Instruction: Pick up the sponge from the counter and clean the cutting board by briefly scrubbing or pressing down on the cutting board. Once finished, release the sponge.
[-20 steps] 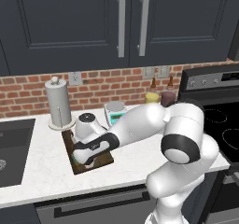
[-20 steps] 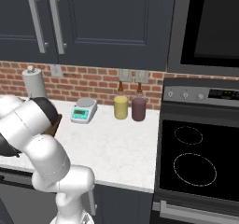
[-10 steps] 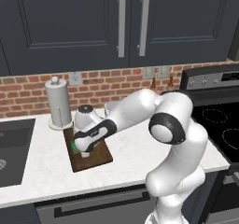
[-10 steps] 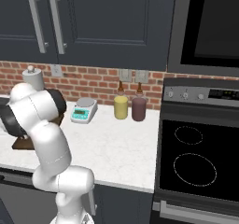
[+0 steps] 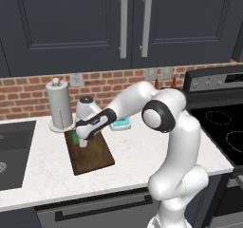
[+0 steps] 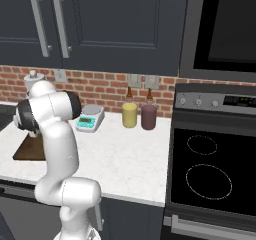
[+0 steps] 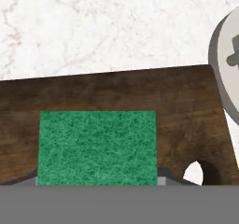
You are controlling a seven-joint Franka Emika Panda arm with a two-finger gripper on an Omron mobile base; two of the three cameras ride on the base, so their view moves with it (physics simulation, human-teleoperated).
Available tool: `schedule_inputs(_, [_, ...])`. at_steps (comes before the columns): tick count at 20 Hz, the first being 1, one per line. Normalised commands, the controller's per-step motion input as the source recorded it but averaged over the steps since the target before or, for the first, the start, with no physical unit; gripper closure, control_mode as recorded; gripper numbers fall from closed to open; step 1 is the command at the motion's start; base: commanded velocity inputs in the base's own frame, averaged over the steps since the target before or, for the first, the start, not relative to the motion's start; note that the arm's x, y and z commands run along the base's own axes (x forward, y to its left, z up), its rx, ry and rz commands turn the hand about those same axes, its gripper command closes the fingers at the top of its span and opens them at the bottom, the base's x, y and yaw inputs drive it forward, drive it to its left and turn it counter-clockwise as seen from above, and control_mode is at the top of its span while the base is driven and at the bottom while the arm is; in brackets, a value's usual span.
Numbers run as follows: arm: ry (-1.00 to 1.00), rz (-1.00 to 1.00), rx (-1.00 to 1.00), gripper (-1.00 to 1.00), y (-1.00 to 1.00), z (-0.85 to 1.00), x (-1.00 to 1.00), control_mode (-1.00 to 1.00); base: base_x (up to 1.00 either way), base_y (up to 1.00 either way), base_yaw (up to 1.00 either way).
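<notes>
A: Kitchen tabletop [image 5: 142, 151], white marble, brick behind. Where's the sponge [image 7: 96, 147]?

B: On the cutting board [image 5: 90, 152], far end near the hole — tool [image 5: 82, 140] clenched on it, green face up in the hand view.

A: Handling?

B: Looks light and squashy, grippy scrub face; I'd hold the short sides, mid-height. Board reads stiff and heavy, but can slide a little.

A: Obstacles?

B: Paper towel holder [image 5: 60, 104] just beside the board's far end — tight. Scale [image 6: 90, 118] near, two jars [image 6: 129, 115] side by side, stove [image 6: 210, 169] off right.
</notes>
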Motion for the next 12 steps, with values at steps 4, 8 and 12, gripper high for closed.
schedule_inputs(4, [0.05, -0.14, 0.04, 1.00, 0.00, 0.00, 0.64, -1.00, 0.00, 0.00, 0.00])
schedule_inputs(8, [0.00, -0.05, 0.00, 1.00, 0.00, -0.02, -0.09, -1.00, 0.00, 0.00, 0.00])
schedule_inputs(12, [-0.01, 0.00, 0.00, 1.00, -0.04, -0.01, -0.82, -1.00, 0.00, 0.00, 0.00])
